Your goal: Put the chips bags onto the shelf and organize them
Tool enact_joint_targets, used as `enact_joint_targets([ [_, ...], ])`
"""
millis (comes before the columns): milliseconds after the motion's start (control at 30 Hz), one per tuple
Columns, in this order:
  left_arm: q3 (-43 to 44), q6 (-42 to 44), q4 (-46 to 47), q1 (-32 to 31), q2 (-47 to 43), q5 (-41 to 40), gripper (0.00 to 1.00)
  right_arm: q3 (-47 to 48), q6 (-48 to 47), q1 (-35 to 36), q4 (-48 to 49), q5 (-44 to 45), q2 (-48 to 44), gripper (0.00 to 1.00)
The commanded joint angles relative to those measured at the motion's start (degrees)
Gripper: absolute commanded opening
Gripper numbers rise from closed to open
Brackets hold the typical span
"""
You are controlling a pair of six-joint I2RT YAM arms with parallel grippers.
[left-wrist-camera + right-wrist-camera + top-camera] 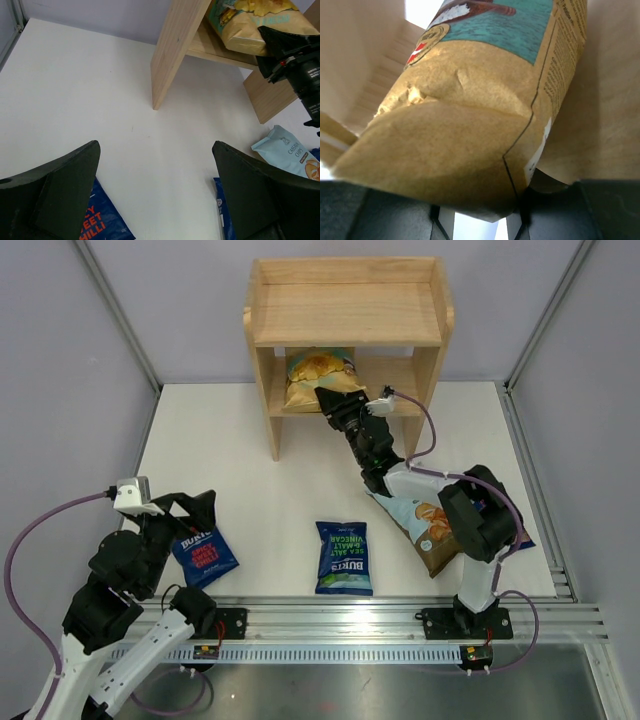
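Note:
The yellow chips bag (318, 375) lies on the lower tier of the wooden shelf (345, 310). My right gripper (340, 400) is at the bag's near end and shut on it. The bag fills the right wrist view (470, 125). The Cassava Chips bag (425, 525) lies under my right arm. A red-lettered Burts bag (203, 552) lies beneath my left gripper (190, 515), which is open and empty above the table. A green-lettered Burts bag (344, 557) lies at the front centre. A dark-blue bag edge (522, 537) peeks out beside the right arm.
The shelf's top tier (345, 285) holds nothing. The shelf's left leg (172, 55) stands on the white table (250, 460). A metal rail (350, 620) runs along the near edge. Grey walls enclose the back and sides.

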Motion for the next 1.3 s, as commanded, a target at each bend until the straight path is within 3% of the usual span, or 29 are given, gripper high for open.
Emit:
enact_joint_targets([
  [0, -0.3, 1.6, 2.9, -0.1, -0.3, -1.1, 0.99, 5.9, 0.1, 2.4, 1.4, 4.4, 2.6, 0.25],
  [333, -0.6, 2.2, 2.9, 0.0, -0.5, -1.2, 0.99, 12.6, 2.0, 6.0, -2.1, 4.6, 8.8, 0.29],
  [767, -0.6, 2.1, 2.8, 0.0, -0.9, -1.1, 0.99, 13.8, 5.3, 6.8, -24.4, 4.5, 2.4, 0.56],
  [1033, -0.5, 1.7, 2.2, 0.0, -1.1, -1.4, 0.99, 11.7, 6.2, 6.7, -30.8, 2.6, -2.3, 0.75],
  [1267, -0.3, 1.3, 2.1, 0.0, -1.0, -1.4, 0.99, 11.9, 4.6, 6.5, -37.1, 2.6, -5.9, 0.79],
])
